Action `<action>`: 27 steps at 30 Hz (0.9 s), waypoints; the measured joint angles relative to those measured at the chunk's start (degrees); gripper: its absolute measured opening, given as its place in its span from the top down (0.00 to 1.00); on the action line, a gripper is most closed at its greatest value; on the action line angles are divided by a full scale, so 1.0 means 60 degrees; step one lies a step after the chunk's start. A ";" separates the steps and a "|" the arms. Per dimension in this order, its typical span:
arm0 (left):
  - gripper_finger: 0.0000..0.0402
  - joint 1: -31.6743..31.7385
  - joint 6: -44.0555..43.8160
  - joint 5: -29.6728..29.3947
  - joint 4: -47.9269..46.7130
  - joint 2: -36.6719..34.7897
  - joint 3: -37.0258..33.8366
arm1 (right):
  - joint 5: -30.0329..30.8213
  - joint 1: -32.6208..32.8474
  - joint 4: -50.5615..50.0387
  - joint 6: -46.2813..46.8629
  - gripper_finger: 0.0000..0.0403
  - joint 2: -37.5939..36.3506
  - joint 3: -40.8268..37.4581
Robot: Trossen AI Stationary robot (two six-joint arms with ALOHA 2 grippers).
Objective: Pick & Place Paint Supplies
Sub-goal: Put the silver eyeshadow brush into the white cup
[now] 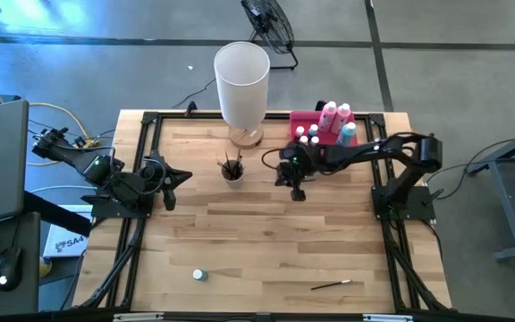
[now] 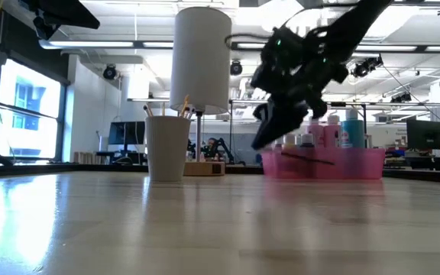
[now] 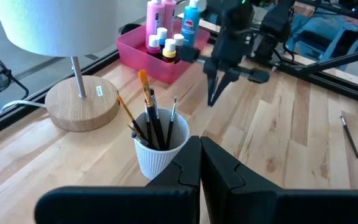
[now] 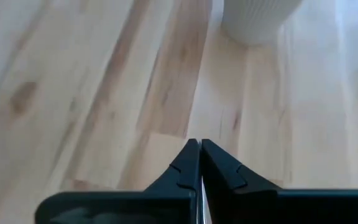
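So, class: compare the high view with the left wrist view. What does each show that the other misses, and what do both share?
Only the high view shows the small bottle lying near the table's front edge. Only the left wrist view shows the orange brush tip in the cup. Both show the white cup, the pink tray of bottles, the lamp, the right gripper and a loose paintbrush.

Your paint supplies sat in four spots on the surface.
You had the pink bottles point(image 1: 333, 113) and the teal bottle point(image 1: 348, 132) upright in the pink tray point(image 1: 300, 118), with the tiny capped bottles point(image 1: 308, 136) beside them. Several dark-handled brushes point(image 3: 157, 121) stood bristles-up, leaning, in the white ribbed cup point(image 3: 158, 154). One tiny bottle point(image 1: 199, 275) lay alone near the front edge, and one loose paintbrush point(image 1: 331, 285) lay flat, well apart to its right.
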 joint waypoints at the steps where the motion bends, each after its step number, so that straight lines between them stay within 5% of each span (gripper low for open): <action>1: 1.00 0.0002 -0.0003 -0.0004 0.0009 -0.0004 0.0000 | 0.0004 0.0007 -0.0032 0.0000 0.99 -0.0194 -0.0007; 15: 1.00 0.0003 -0.0036 -0.0057 0.0338 0.0025 0.0000 | -0.0598 -0.0055 0.2058 0.2236 0.99 -0.1859 0.0880; 22: 0.98 0.0007 0.0851 -0.1381 0.1219 0.0264 0.0007 | -0.1078 -0.0031 0.2179 0.2499 0.99 -0.1839 0.2163; 27: 0.86 0.0010 0.1018 -0.2155 0.1763 0.0262 0.0007 | -0.1325 -0.0047 0.2230 0.2501 0.99 -0.1826 0.2726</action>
